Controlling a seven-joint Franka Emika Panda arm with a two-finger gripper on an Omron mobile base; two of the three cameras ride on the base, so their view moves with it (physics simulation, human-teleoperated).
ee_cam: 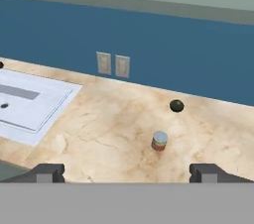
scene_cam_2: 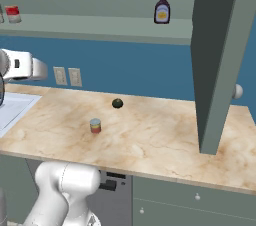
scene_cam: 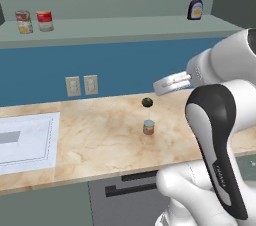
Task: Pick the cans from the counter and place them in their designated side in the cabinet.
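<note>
- Two tins, a yellow-and-red can [scene_cam: 23, 21] and a red-and-white can [scene_cam: 44, 20], stand on the left half of the cabinet ledge [scene_cam: 125, 26].
- The short can [ee_cam: 159, 140] stands upright on the counter [ee_cam: 104, 134], ahead of the gripper [ee_cam: 127, 172] and slightly right of its midline, well apart.
- The pincer's fingers [ee_cam: 47, 172] stand wide apart, holding nothing.
- A dark green lump [ee_cam: 176, 105] lies behind the can.

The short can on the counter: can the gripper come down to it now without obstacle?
Probably yes. The short can stands alone on the counter, apart from the dark green lump. The gripper is open, its fingers spread, with nothing between.
</note>
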